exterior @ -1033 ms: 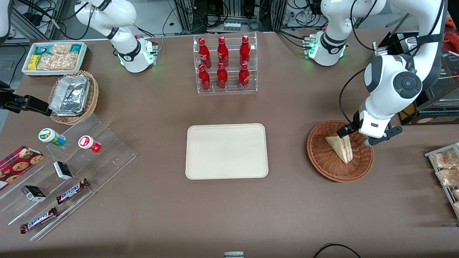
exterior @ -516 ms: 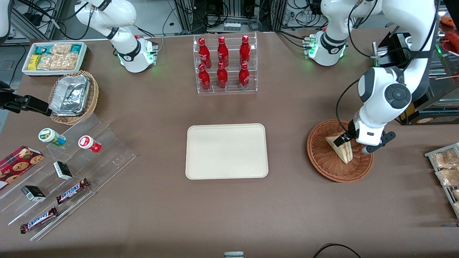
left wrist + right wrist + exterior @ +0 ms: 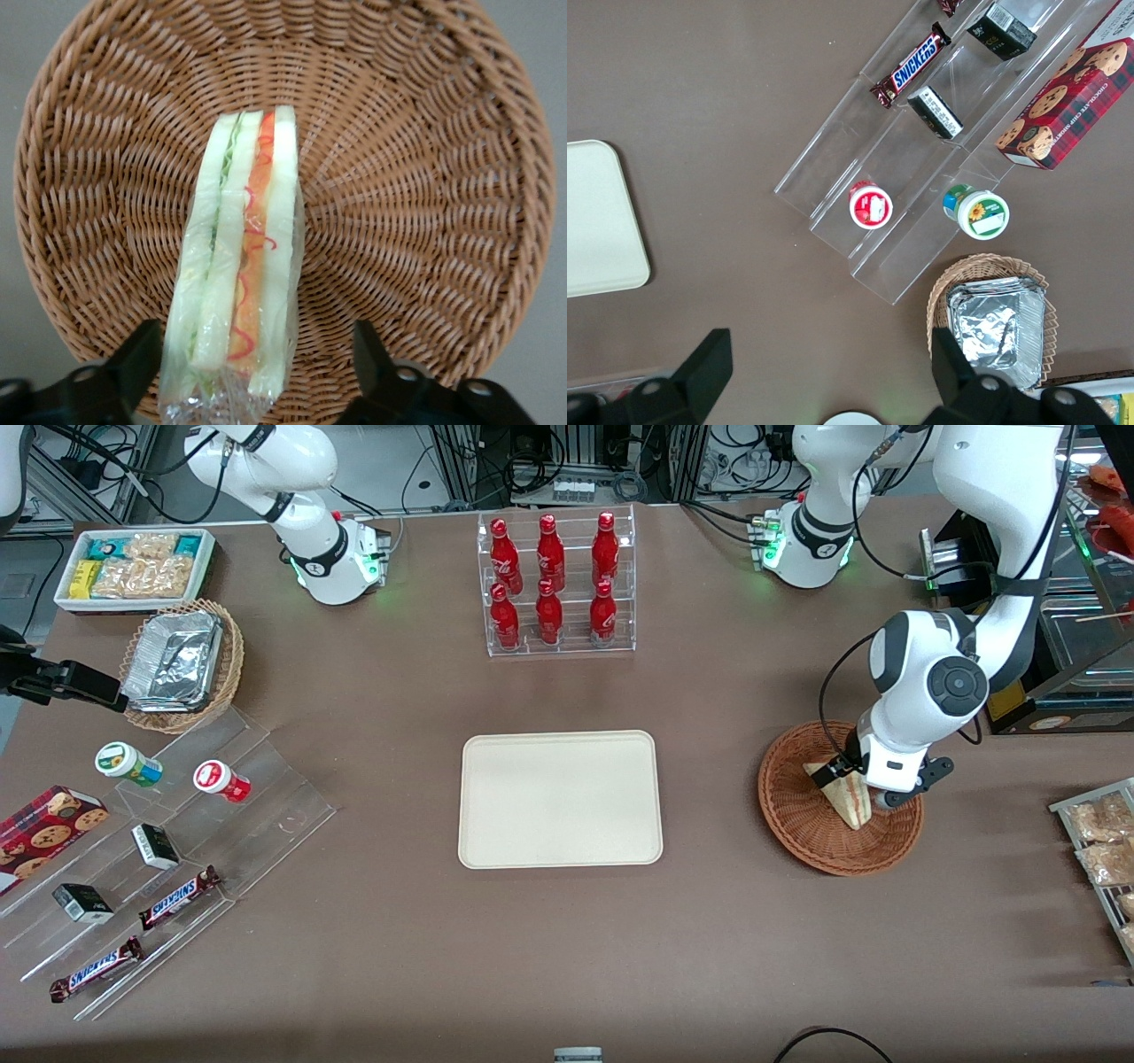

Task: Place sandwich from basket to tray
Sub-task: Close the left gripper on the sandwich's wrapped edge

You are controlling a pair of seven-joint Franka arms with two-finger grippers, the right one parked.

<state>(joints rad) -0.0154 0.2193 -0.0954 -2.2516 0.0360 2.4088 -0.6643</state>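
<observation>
The sandwich (image 3: 842,799), a clear-wrapped wedge of pale bread with red, orange and green filling, lies in the reddish-brown wicker basket (image 3: 788,815) toward the working arm's end of the table. My left gripper (image 3: 858,786) is down inside the basket, open, with one finger on each side of the sandwich's wide end. In the left wrist view the sandwich (image 3: 239,257) stands on edge in the basket (image 3: 425,177), and both black fingers (image 3: 133,363) are a little apart from the wrap. The cream tray (image 3: 560,850) sits at the table's middle with nothing on it.
A clear rack of red bottles (image 3: 549,584) stands farther from the front camera than the tray. Toward the parked arm's end are an acrylic stepped stand with snacks (image 3: 177,841), a tan basket holding a foil container (image 3: 182,664) and a white snack box (image 3: 133,567). A wire rack of packets (image 3: 1099,841) lies beside the basket.
The left arm has come down, bringing the open gripper from above the basket's rim to astride the sandwich. The sandwich has not moved.
</observation>
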